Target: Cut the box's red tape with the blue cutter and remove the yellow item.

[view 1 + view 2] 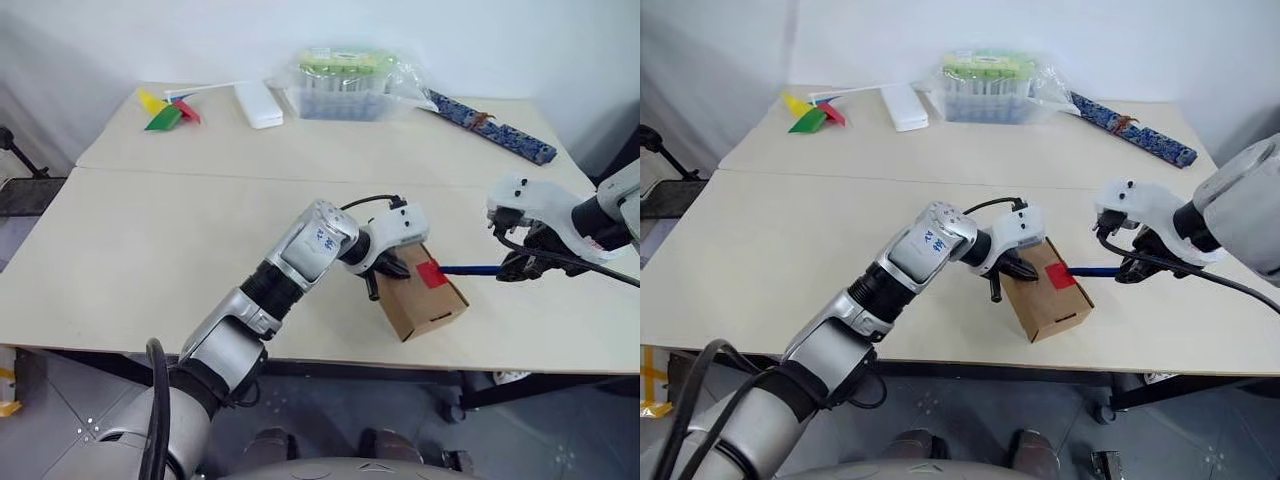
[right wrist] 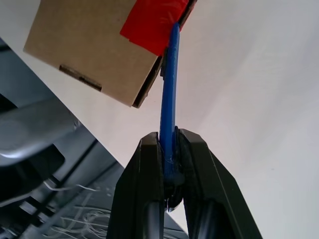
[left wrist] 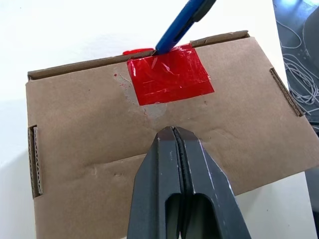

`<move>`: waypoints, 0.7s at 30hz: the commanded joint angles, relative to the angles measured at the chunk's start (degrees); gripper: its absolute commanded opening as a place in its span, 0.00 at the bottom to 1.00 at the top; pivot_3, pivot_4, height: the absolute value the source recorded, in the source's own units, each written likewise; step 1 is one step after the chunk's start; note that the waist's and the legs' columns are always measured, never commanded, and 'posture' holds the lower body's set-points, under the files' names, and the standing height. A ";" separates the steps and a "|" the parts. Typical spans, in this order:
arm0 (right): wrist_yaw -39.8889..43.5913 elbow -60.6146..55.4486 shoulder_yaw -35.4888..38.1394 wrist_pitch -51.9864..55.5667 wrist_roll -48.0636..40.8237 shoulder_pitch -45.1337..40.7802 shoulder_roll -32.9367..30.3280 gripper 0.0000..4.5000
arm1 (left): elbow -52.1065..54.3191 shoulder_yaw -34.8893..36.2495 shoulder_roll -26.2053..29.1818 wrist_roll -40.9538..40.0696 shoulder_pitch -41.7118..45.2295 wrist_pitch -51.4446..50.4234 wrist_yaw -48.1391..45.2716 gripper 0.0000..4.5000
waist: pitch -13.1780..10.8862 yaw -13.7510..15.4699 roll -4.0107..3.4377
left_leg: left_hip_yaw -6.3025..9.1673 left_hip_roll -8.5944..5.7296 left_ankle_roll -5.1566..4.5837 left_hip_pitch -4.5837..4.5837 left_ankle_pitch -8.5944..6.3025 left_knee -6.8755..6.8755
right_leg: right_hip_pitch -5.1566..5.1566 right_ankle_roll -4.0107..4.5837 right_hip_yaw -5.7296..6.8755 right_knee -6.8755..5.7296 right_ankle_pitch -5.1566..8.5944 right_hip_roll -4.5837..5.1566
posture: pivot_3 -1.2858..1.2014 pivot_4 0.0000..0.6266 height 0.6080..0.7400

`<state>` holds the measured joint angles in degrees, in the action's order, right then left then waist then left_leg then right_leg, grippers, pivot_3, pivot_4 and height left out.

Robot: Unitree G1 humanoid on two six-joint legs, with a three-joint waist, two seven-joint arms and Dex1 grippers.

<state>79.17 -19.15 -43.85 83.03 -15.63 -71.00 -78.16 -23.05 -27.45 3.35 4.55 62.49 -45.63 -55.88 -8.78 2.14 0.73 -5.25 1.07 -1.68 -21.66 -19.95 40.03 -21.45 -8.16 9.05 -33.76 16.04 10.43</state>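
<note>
My right gripper [image 2: 169,149], jaws clenched on the slim blue cutter [image 2: 168,99], is touching its tip to the red tape patch [image 3: 169,74]; my left gripper [image 3: 174,137], jaws pressed together, is bearing on the brown cardboard box [image 3: 89,129].

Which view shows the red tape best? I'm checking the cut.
The left wrist view: red tape shows whole, blue cutter at its edge. Right wrist shows part; eye views show it small.

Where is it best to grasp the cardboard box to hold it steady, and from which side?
Probably across the box's two long side walls, coming from above at the end away from the red tape. The blue cutter works at the taped edge, so that end stays free, and the flat lid gives nothing to pinch.
</note>
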 commanded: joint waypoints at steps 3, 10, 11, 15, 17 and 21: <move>9.30 -4.57 -3.05 -5.67 -0.27 2.59 -3.32 0.03 | -5.07 -2.99 -0.62 3.13 -2.37 -1.77 4.86 0.00 | 0.00 0.78 0.00 | 0.00 -0.05 -0.04 -0.07 -0.07 0.01 | -0.03 -0.03 0.01 0.05 -0.01 0.01 | 0.52 0.24 1.00; 13.33 -6.31 -1.70 -9.33 1.32 5.02 -7.05 0.03 | -5.40 -2.42 -1.17 3.21 -2.63 -1.63 6.40 0.00 | 0.01 1.04 -0.01 | 0.20 -0.16 -0.37 -0.51 0.06 0.06 | -0.12 -0.17 0.16 0.22 -0.09 -0.02 | 0.52 0.24 1.00; 13.33 -6.19 -1.79 -8.29 1.29 4.86 -6.70 0.03 | -5.94 -2.21 -1.40 3.37 -2.59 -1.30 7.11 0.00 | 0.01 0.99 -0.01 | 0.20 -0.16 -0.40 -0.53 0.06 0.06 | -0.12 -0.17 0.16 0.24 -0.09 -0.02 | 0.52 0.24 1.00; 13.33 -7.07 -1.70 -5.77 -0.34 4.59 -6.35 0.03 | -6.78 -1.90 -1.91 3.43 -2.59 -0.77 8.31 0.00 | 0.01 0.97 -0.01 | 0.20 -0.16 -0.44 -0.54 0.02 0.06 | -0.09 -0.18 0.19 0.34 -0.09 -0.01 | 0.52 0.24 1.00; 13.33 -7.40 -1.77 -4.10 -0.88 4.35 -5.89 0.03 | -6.99 -1.96 -2.02 3.41 -2.64 -0.49 8.57 0.00 | 0.01 0.97 -0.01 | 0.21 -0.16 -0.42 -0.54 0.00 0.07 | -0.09 -0.18 0.19 0.48 -0.09 0.00 | 0.52 0.24 1.00; 12.07 -5.59 -1.82 1.37 -0.96 3.16 -2.48 0.03 | -6.88 -2.38 -2.12 3.35 -2.77 -0.29 8.46 0.00 | 0.01 0.89 -0.01 | 0.21 -0.14 -0.28 -0.53 -0.09 0.07 | -0.08 -0.18 0.19 0.53 -0.09 0.00 | 0.52 0.24 1.00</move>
<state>86.18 -22.76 -43.27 82.22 -11.05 -68.68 -82.73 -23.83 -27.42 0.34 4.47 62.23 -44.48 -51.94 -8.77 3.03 0.71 -5.05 0.93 -1.96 -22.18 -20.03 40.10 -21.53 -8.34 9.24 -33.23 15.94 10.43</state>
